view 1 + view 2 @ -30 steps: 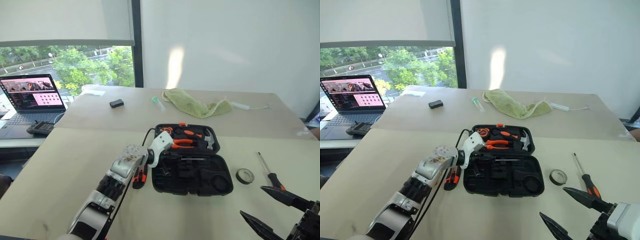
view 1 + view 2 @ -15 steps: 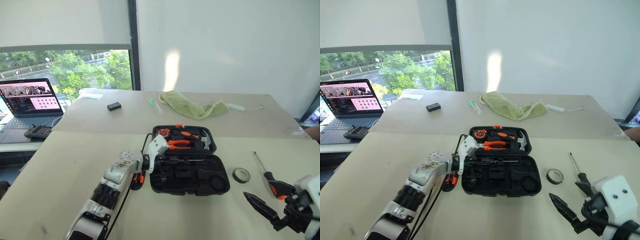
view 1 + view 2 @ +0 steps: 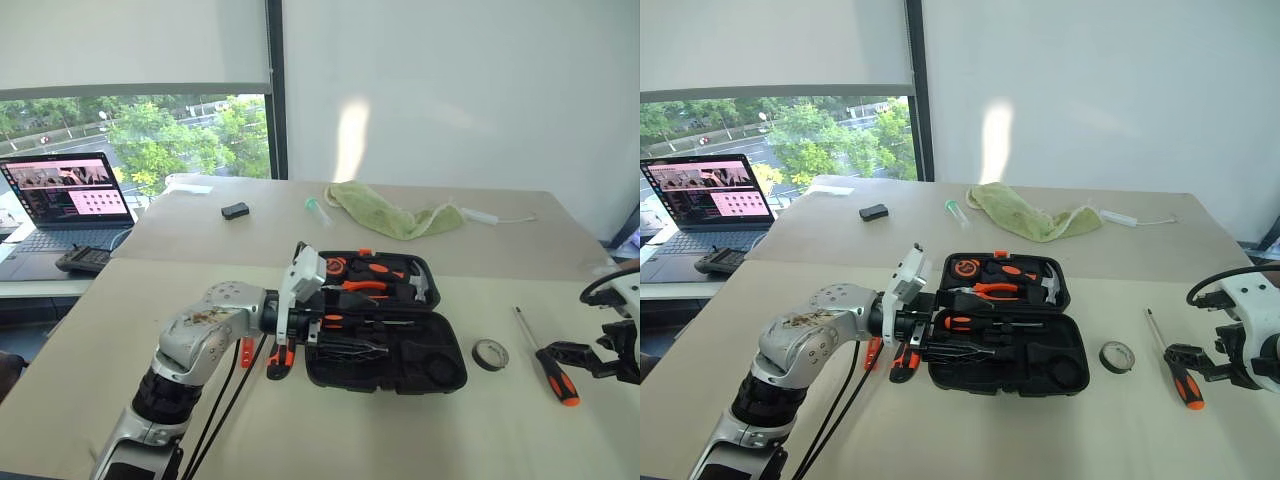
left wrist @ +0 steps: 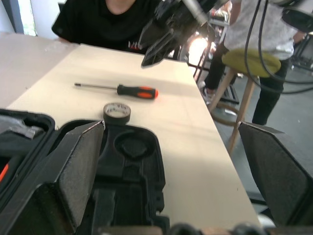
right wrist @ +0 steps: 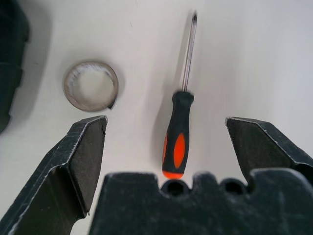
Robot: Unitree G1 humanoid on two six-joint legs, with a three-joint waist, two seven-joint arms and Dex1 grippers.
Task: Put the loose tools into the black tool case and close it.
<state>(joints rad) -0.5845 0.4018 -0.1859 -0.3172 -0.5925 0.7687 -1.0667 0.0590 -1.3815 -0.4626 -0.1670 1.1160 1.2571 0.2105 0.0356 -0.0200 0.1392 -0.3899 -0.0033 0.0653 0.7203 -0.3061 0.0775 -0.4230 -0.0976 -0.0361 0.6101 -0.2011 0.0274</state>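
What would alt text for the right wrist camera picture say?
An open claw hovers over an orange-and-black screwdriver lying on a pale table, framed between its two black fingers. A small tape roll lies beside the screwdriver.

Black tool case (image 3: 400, 350) open flat on worktop, lid half farther back w/ orange-handled tools in moulded slots; orange-black screwdriver (image 3: 975, 323) seated in near half along hinge. Small dark tape roll (image 5: 91, 85) flat on worktop just right of case, apart from it. Second orange-black screwdriver (image 5: 178, 128) flat further right, shaft pointing away, handle near. Orange-black utility knife (image 3: 281, 357) on worktop by case's left edge.
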